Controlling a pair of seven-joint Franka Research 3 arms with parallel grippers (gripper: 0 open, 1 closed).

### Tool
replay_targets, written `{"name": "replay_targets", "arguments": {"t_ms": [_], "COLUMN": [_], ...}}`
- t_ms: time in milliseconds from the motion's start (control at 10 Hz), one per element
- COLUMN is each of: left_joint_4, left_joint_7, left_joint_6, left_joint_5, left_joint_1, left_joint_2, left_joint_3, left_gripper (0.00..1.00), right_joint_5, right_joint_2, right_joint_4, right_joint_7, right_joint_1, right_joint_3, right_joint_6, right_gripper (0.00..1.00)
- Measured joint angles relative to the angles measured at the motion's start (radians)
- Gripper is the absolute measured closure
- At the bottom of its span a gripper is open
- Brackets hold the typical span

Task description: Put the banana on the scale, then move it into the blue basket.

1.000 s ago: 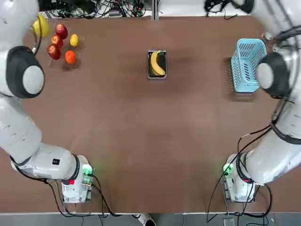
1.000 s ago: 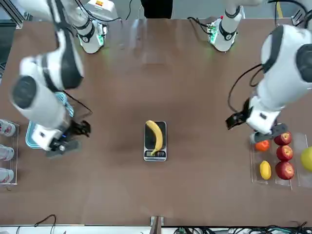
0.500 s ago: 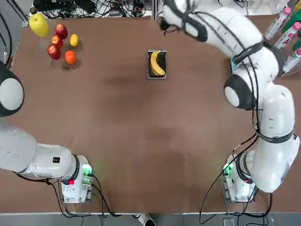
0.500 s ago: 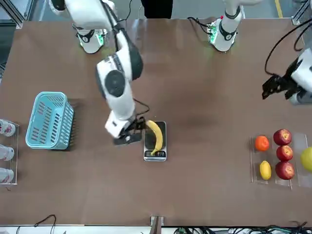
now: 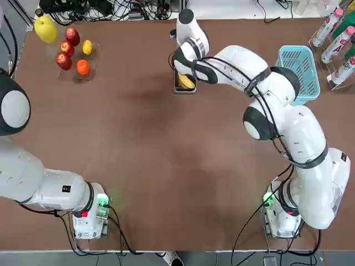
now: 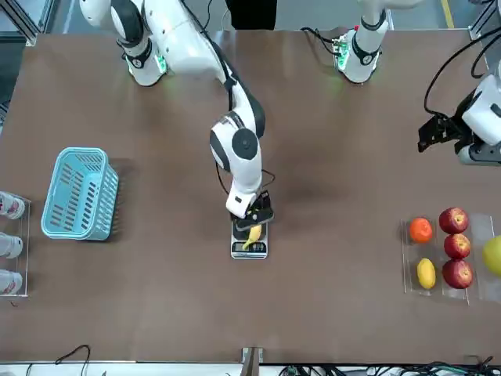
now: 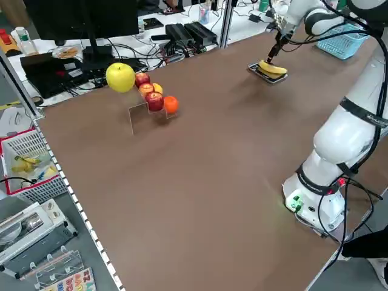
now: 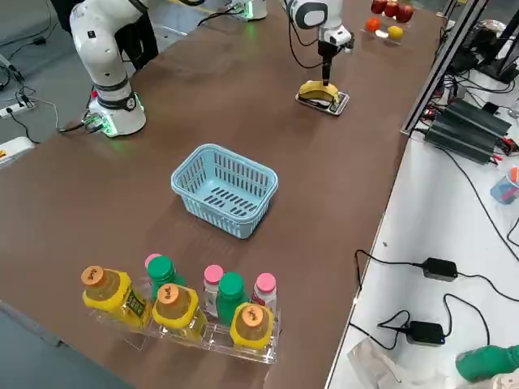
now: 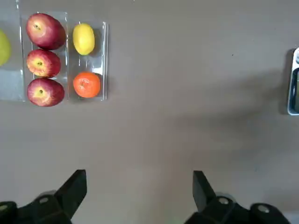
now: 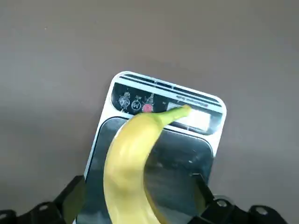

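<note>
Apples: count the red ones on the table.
3: one apple beside the lemon, one in the middle, one beside the orange fruit.

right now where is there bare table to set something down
Bare: the wide middle between the fruit tray and the scale, and the stretch nearer the robot. Crowded: the scale, with the right end effector over it, and the bottle rack's corner.

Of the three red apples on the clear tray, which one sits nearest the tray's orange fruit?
The apple at the end of the row farthest from the yellow-green fruit; it lies right alongside the orange fruit.
</note>
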Motion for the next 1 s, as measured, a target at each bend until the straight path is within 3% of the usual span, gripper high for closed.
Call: {"name": "replay_targets", "arguments": {"t_ms": [700,1000], "left_joint_4": [0.015,0.015], "left_joint_7": [-0.001,0.001], "left_joint_6": [-0.008,-0.008], "left_joint_5": [0.0,0.0], "left_joint_1": [0.008,0.017], "left_joint_2": [-0.002,-0.002], "left_joint_3": [0.003,0.005], "left_gripper": [0.0,0.0], "right_joint_5": [0.001,0.001], "right_joint_2": [0.056,0.067], "right_joint_4": [0.012,0.002], "right_joint_7": [0.042,0.042], "right_joint_1": [0.032,0.031], "right_joint_3": [0.0,-0.006], "right_joint_6": [0.082,0.082], "right_gripper": [0.03,0.29]}}
